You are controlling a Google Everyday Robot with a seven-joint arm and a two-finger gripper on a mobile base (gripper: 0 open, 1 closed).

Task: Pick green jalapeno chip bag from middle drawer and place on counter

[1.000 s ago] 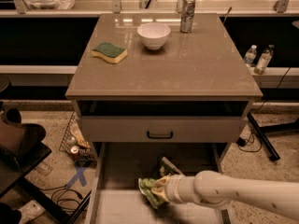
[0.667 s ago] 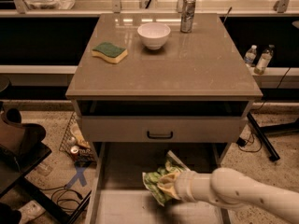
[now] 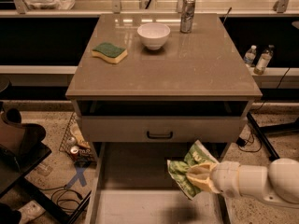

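**A:** The middle drawer (image 3: 140, 203) is seen pulled out at the bottom, hemmed by low side walls left and right. Its pale floor is left open across the left and centre.

**B:** The gripper (image 3: 197, 176) is found over the drawer's right side, reached in from the right edge. It is clamped on the green jalapeno chip bag (image 3: 183, 168), which is held crumpled just below the closed drawer front (image 3: 117, 129) with the black handle (image 3: 160, 135).

**A:** A dark shadow is cast on the drawer floor beneath the bag.

**B:** Up top, the counter (image 3: 177, 71) is shown with wide free room across its front half and right side.

**A:** The back is taken up. A white bowl (image 3: 153, 35) is set near the middle, a silver can (image 3: 187, 14) stands behind and to its right at the rear edge, and a green-and-yellow sponge (image 3: 110, 52) lies well apart on the left.

**B:** Off to the right, two water bottles (image 3: 257, 58) are seen on a ledge. On the floor at left, drink cans (image 3: 73, 147) and a blue tape cross (image 3: 79, 174) are spotted.
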